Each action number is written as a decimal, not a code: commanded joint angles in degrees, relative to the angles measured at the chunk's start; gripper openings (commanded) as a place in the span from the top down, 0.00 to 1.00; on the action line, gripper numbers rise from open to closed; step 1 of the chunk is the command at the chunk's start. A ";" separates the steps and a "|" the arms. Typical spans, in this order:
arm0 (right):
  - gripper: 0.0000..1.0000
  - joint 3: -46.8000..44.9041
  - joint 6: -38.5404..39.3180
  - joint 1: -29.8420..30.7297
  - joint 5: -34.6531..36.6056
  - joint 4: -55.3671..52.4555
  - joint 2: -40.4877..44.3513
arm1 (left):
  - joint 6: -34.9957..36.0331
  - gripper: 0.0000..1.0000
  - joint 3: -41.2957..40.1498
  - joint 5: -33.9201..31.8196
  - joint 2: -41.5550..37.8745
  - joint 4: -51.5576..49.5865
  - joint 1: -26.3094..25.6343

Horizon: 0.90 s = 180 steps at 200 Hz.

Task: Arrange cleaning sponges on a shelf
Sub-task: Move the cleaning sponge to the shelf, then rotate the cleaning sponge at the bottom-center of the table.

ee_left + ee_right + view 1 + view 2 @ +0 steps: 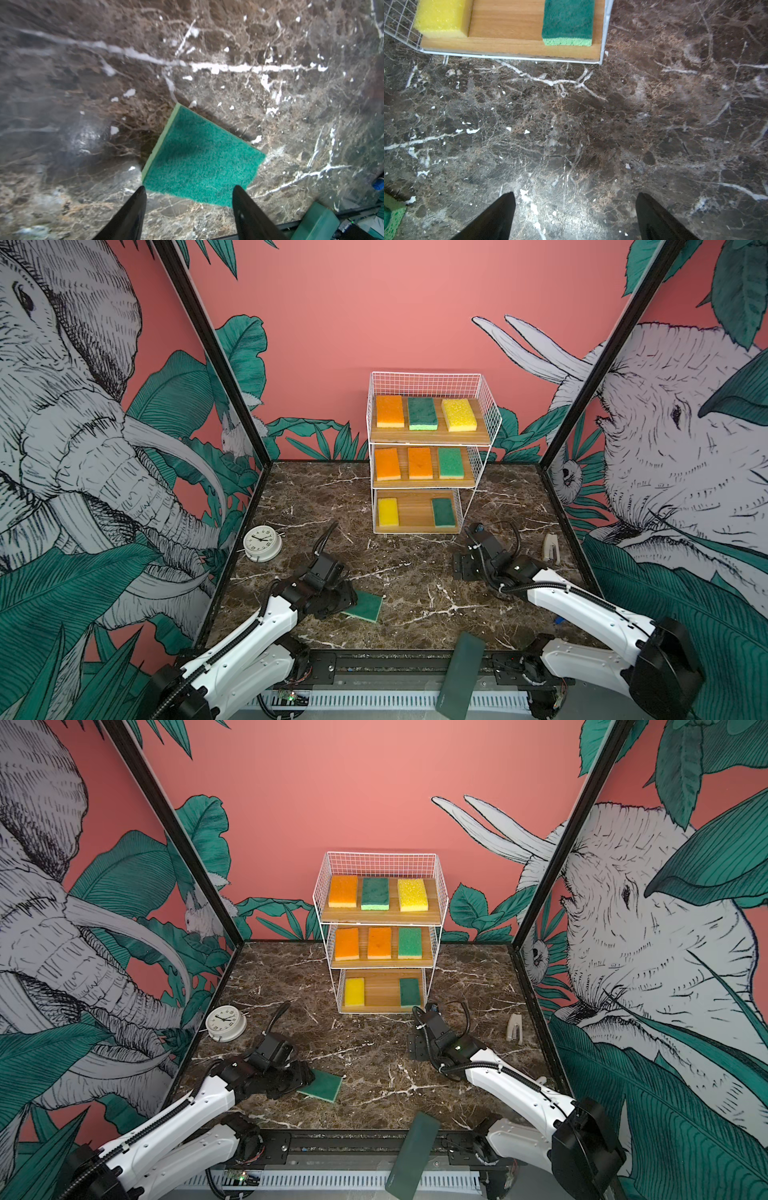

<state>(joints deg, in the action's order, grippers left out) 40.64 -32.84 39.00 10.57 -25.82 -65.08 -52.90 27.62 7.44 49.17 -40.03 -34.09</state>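
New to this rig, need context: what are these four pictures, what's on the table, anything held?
Two white robot arms share a dark marble table. Two pictures look down from overhead; the other two sit on each arm's wrist, looking past its black claw. At the back, a white wire three-tier shelf with wooden boards carries eight foam sponges; its bottom board has a gap mid-row. The ninth, a green rectangular foam sponge, lies unheld on the table under the open left claw. The right claw is open and empty.
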 commanded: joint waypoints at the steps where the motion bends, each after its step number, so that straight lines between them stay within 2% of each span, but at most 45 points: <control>1: 0.07 -0.46 0.41 -0.03 -3.60 2.85 0.57 | -4.77 0.33 -2.81 1.58 -2.11 1.05 -0.46; 47: 0.07 -0.73 0.10 0.00 -4.66 3.88 0.50 | -6.11 0.35 -4.24 1.17 -2.71 1.96 -0.81; 105: 0.07 -0.89 -0.48 -0.02 -5.99 5.34 -0.65 | -9.53 0.44 -6.72 1.02 3.46 16.35 -0.89; 144: 0.08 -1.00 -0.38 0.02 -6.42 5.60 -0.58 | -6.83 0.45 -2.75 -1.68 7.28 18.69 -0.90; 180: 0.09 -1.78 -0.56 -0.01 -7.96 6.30 -1.18 | -1.94 0.44 4.19 0.33 17.88 21.02 -0.90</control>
<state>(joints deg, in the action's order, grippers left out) 40.32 -32.93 39.00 3.68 -21.12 -65.89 -58.11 27.27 7.46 61.56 -23.07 -34.74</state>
